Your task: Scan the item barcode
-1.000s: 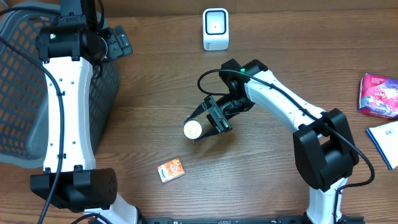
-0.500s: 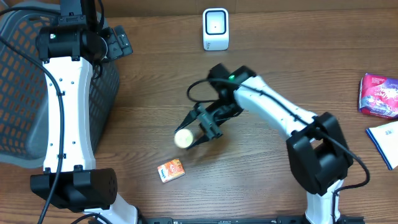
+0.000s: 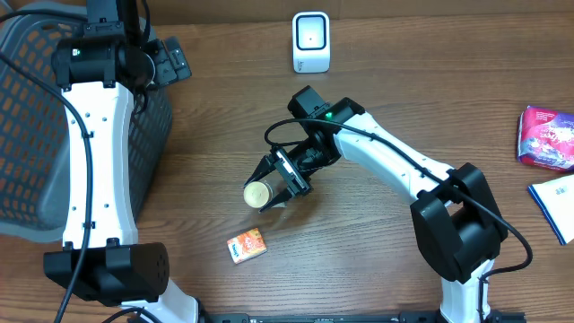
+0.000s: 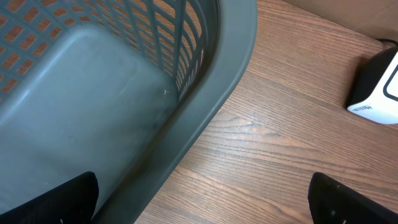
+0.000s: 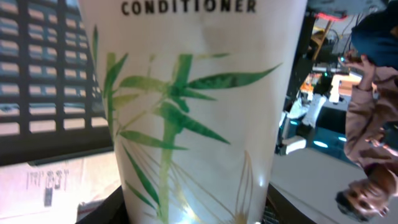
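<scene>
Ok, we've got the right gripper [image 3: 273, 184] out front-left of the scanner [image 3: 311, 41], well apart from it, jaws pinched on the conditioner bottle [image 3: 259, 193]. From overhead we see the bottle's round tan end turned up toward the cam, body tipped, black fingers on either side of it. We can't tell from up there whether the bottle touches the table [image 3: 386, 260] or hangs clear of it.

Right wrist cam: the bottle fills most of the shot, white w/ green bamboo leaves and "CONDITIONER" in black across the top. Blurry room bg on the right, the basket's dark grid on the left.

Scanner itself: white, upright, window side showing to the overhead cam.

Left gripper [image 3: 170, 61]: well to the left of the scanner, about level w/ it, right by the rim of the grey basket [image 3: 36, 161]. Jaws spread wide. On the left wrist cam its dark fingers [image 4: 59, 202] sit in the two bottom corners, w/ basket wall and rim between them, wood grain beside that, and the scanner's white body at the right edge.

Other bits: a small orange box [image 3: 247, 244] lies flat front-left of the scanner, just beyond the bottle, not touching it. Far right of the scanner, a purple packet [image 3: 547, 137], and a white-and-blue leaflet [image 3: 556, 205] just in front of that.
</scene>
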Tool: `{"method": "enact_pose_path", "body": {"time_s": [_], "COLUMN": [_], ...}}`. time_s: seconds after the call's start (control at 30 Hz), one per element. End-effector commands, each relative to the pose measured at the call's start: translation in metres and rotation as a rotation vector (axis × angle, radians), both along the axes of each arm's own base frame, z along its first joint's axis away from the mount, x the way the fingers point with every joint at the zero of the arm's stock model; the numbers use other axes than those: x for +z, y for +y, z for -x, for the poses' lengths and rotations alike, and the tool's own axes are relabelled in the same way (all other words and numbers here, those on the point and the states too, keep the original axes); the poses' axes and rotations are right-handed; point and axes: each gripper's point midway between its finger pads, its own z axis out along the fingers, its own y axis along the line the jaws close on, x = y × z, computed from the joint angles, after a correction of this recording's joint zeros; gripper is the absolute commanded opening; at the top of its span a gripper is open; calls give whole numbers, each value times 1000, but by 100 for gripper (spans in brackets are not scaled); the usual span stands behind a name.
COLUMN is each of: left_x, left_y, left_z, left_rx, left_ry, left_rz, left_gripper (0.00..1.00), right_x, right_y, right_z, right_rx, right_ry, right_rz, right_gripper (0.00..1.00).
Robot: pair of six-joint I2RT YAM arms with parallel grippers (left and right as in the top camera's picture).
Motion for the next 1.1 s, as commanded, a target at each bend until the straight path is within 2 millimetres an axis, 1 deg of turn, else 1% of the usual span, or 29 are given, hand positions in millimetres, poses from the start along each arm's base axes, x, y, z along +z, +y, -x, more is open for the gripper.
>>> {"method": "enact_pose_path", "body": {"time_s": [0.0, 0.1, 0.17, 0.23, 0.27, 0.37, 0.47, 0.57, 0.6, 0.63, 0.67, 0.7, 0.73, 0.77, 0.8, 0.83, 0.9, 0.93, 0.97, 1.0, 1.07], "left_x": [-6, -5, -6, -6, -6, -6, -6, -5, -6, -6, -6, -6, -6, -6, -6, -5, -6, -6, -5, -6, -6], "left_y": [-1, -1, -1, -1, -1, -1, -1, -1, -1, -1, -1, -1, -1, -1, -1, -1, -1, -1, -1, -1, -1], "left_z": [-1, -1, -1, -1, -1, -1, -1, -1, -1, -1, -1, -1, -1, -1, -1, -1, -1, -1, -1, -1, -1], "left_rx": [-4, -4, -4, -4, -4, -4, -4, -4, -4, -4, -4, -4, -4, -4, -4, -4, -4, -4, -4, -4, -4], "left_ry": [15, 16, 16, 15, 16, 16, 15, 16, 16, 15, 15, 15, 16, 16, 15, 16, 15, 15, 16, 16, 16], "left_rz": [4, 4, 4, 4, 4, 4, 4, 4, 4, 4, 4, 4, 4, 4, 4, 4, 4, 4, 4, 4, 4], "left_gripper": [100, 100, 100, 100, 100, 100, 100, 100, 100, 100, 100, 100, 100, 100, 100, 100, 100, 100, 100, 100, 100], "right_x": [17, 15, 6, -4, -11, -22, -26, -27, -27, -28, -32, -46, -53, -61, -69, -77, -90, -95, -98, -100, -100], "right_y": [0, -4, -10, -18, -24, -41, -59, -69, -71, -73, -75, -83, -87, -93, -99, -108, -127, -138, -143, -146, -144], "right_z": [-5, -11, -19, -31, -39, -58, -74, -84, -86, -89, -93, -103, -110, -115, -118, -118, -118, -119, -120, -121, -123], "right_rx": [-18, -34, -61, -85, -102, -151, -195, -212, -204, -188, -169, -110, -68, 18, 111, 197, 305, 335, 345, 335, 290], "right_ry": [-49, -54, -77, -132, -166, -207, -220, -250, -282, -336, -400, -583, -685, -833, -948, -1023, -1076, -1080, -1080, -1074, -1062], "right_rz": [3, 14, 52, 94, 122, 187, 215, 210, 195, 176, 173, 205, 218, 226, 237, 272, 367, 438, 466, 467, 411], "right_gripper": [46, 46, 46, 55, 57, 55, 55, 56, 58, 62, 69, 88, 94, 99, 100, 100, 100, 100, 100, 100, 100]}}
